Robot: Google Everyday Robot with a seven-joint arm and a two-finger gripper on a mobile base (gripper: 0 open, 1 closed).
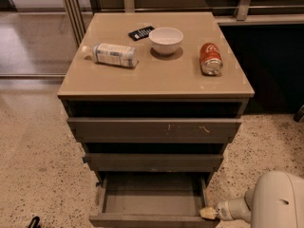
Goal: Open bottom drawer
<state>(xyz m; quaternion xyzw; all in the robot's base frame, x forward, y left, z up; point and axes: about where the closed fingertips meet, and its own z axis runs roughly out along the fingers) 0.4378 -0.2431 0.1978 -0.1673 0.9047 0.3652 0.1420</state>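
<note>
One drawer, the bottom drawer (152, 199), stands pulled well out, so little remains; your tool (209, 213) sits at its front right corner, grip impossible to tell

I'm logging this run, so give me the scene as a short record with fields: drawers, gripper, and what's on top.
bottom drawer: pulled out, inside visible
middle drawer: front set well back from the bottom one's
top drawer: likewise not pulled out
gripper: low right, at the bottom drawer's right front corner
cabinet top: plastic bottle on its side, left; white bowl upright, back middle; red soda can on its side, right; black flat item beside the bowl
</note>
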